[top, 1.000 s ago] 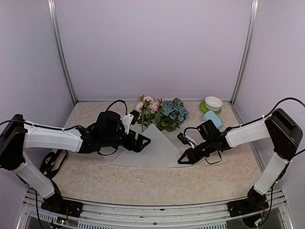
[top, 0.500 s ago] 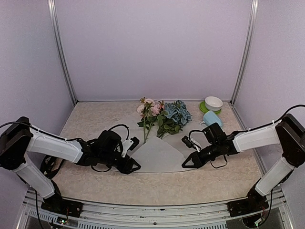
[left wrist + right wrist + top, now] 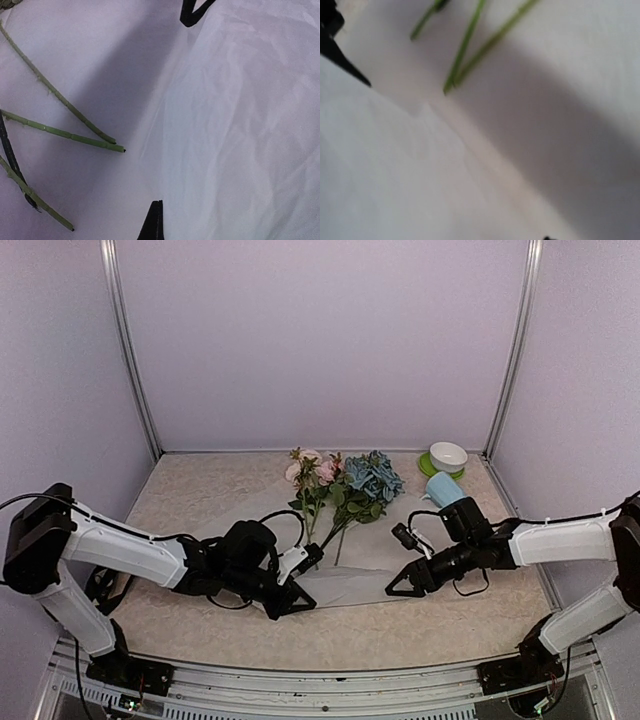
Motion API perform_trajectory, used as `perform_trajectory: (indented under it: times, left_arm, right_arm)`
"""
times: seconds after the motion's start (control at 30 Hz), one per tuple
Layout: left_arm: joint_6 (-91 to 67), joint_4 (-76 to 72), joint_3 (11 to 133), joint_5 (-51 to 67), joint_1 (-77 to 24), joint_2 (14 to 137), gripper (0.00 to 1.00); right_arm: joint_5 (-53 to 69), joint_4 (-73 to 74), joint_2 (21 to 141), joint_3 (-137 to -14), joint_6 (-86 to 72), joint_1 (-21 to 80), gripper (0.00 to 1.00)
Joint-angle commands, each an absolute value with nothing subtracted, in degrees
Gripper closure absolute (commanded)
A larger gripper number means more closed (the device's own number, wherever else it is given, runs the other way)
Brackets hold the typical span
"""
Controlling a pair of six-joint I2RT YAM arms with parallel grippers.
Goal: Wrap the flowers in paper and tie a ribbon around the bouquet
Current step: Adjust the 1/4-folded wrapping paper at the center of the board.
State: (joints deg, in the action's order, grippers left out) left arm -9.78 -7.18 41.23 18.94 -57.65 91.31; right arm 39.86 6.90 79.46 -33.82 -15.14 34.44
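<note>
While flowers (image 3: 372, 478) lie heads rearward, stems nearward on paper (image 3: 350, 580), left gripper (image 3: 298, 604) pressed together, right gripper (image 3: 394, 589) spread.

Both arms are built of white tubular links, as seen on the left arm (image 3: 125, 550) and the right arm (image 3: 560, 538), joined by black housings. Thin black cables (image 3: 283, 517) are looped beside the wrists. The left gripper (image 3: 292, 602) and the right gripper (image 3: 395, 587) are black, with tapered, pointed fingers (image 3: 156, 226).
</note>
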Motion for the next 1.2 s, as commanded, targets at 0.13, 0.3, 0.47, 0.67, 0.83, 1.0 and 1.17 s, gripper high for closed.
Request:
perform_trajectory:
  times: [0.13,0.3,0.47,0.67,0.83,1.0,1.17]
  left_arm:
    - [-3.5,0.8,49.8,21.9,-58.0,96.6,0.99]
    - [-0.7,4.2,51.1,23.2,-57.7,98.7,0.97]
    - [0.6,5.8,52.2,23.2,-57.5,99.6,0.82]
    - [-0.5,4.1,50.4,19.9,-54.9,95.8,0.40]
    - [-2.6,3.3,49.1,15.6,-51.8,93.9,0.36]
    - [-4.2,6.3,48.9,8.6,-51.1,97.0,0.39]
    - [-6.8,6.1,47.2,5.0,-50.1,96.6,0.38]
  right_arm:
    - [38.4,5.4,77.4,-35.2,-14.3,38.4,0.44]
    - [37.3,3.6,76.1,-34.8,-14.0,38.8,0.58]
    - [35.4,3.0,78.0,-34.5,-15.1,38.8,0.94]
    - [32.9,4.6,80.6,-36.2,-16.3,38.8,1.00]
    - [32.4,4.9,83.4,-37.0,-18.2,38.5,1.00]
    - [31.0,6.0,84.8,-38.8,-17.9,37.6,1.00]
    - [30.1,6.3,86.6,-39.9,-17.4,36.3,1.00]
